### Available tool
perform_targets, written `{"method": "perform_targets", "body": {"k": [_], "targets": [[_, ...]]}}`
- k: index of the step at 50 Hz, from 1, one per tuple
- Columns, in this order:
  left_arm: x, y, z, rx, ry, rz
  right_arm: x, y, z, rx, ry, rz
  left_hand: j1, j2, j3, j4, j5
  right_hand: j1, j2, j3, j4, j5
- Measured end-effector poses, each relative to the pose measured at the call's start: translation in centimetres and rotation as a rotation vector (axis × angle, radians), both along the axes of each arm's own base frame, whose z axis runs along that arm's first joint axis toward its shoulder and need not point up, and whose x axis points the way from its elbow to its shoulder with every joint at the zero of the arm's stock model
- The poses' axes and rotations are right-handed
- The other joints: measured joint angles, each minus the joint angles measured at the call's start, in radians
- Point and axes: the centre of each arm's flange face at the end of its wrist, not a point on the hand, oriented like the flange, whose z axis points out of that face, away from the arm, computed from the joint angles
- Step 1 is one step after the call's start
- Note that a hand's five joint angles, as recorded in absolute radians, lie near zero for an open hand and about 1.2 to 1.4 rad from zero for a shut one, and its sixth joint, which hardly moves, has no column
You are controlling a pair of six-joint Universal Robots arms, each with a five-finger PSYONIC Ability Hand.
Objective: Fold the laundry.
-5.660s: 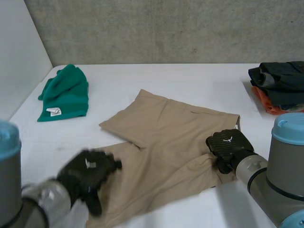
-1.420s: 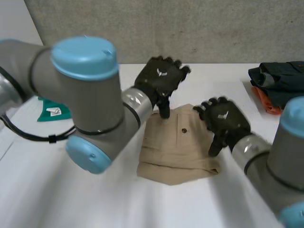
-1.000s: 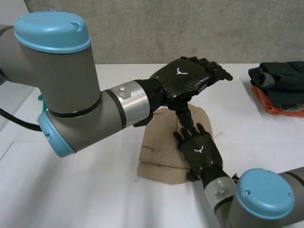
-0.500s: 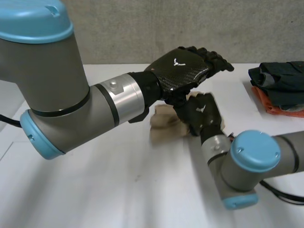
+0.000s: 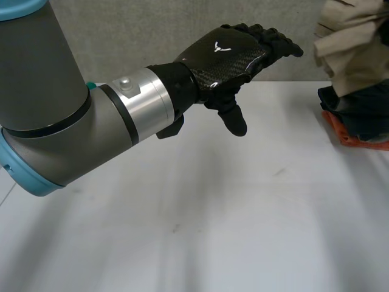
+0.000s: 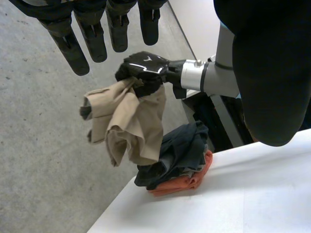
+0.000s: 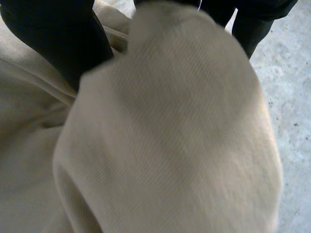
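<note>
Shorts are off the table, hanging bunched at 2 o'clock, directly above the stack of dark and orange clothes. Right hand has its fingers curled round the top of the bundle. Left hand hovers at 12 o'clock, fingers straight, holding nothing. The bundle looks loose to me, not a tidy fold. Lower it straight down, let the hanging end touch the stack first, and lay the rest flat before you release. Dropping from height would likely slump it off the stack.
</note>
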Motion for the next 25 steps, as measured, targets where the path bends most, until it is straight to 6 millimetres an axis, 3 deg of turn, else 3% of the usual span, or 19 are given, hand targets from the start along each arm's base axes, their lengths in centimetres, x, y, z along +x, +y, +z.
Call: {"method": "perform_targets", "body": {"k": [6, 8, 9, 10, 15, 19, 25], "targets": [[0.0, 0.0, -0.2, 0.005, -0.003, 0.0, -5.0, -3.5, -4.8, 0.018, 0.021, 0.061, 0.0, 0.0, 0.0, 0.0, 0.0, 0.0, 0.0, 0.001, 0.0, 0.003], [-0.1, 0.0, -0.3, 0.008, -0.006, -0.001, -6.8, -4.5, -7.8, 0.048, 0.025, 0.075, 0.0, 0.0, 0.0, 0.0, 0.0, 0.0, 0.0, 0.001, 0.0, 0.008], [-0.1, 0.0, -0.3, 0.008, -0.006, -0.001, -6.8, -4.5, -7.8, 0.048, 0.025, 0.075, 0.0, 0.0, 0.0, 0.0, 0.0, 0.0, 0.0, 0.001, 0.0, 0.008], [-0.2, 0.0, -0.5, 0.012, -0.009, -0.003, -8.2, -5.0, -10.3, 0.08, 0.024, 0.081, 0.0, 0.0, 0.0, 0.0, 0.0, 0.0, 0.0, 0.001, 0.0, 0.009], [-0.4, -0.1, -1.1, 0.023, -0.019, -0.005, -10.9, -5.2, -14.7, 0.158, 0.025, 0.085, 0.0, 0.0, 0.0, 0.0, 0.0, 0.0, 0.0, 0.001, 0.002, 0.027], [-0.4, -0.1, -1.4, 0.03, -0.024, -0.001, -12.5, -4.8, -15.8, 0.193, 0.046, 0.093, 0.0, 0.0, 0.0, 0.0, 0.0, 0.0, 0.0, 0.001, 0.003, 0.036], [-0.5, 0.0, -1.4, 0.032, -0.025, 0.002, -13.9, -4.4, -14.2, 0.187, 0.097, 0.118, 0.0, 0.0, 0.0, 0.0, 0.0, 0.0, 0.0, 0.003, 0.004, 0.036]]}}
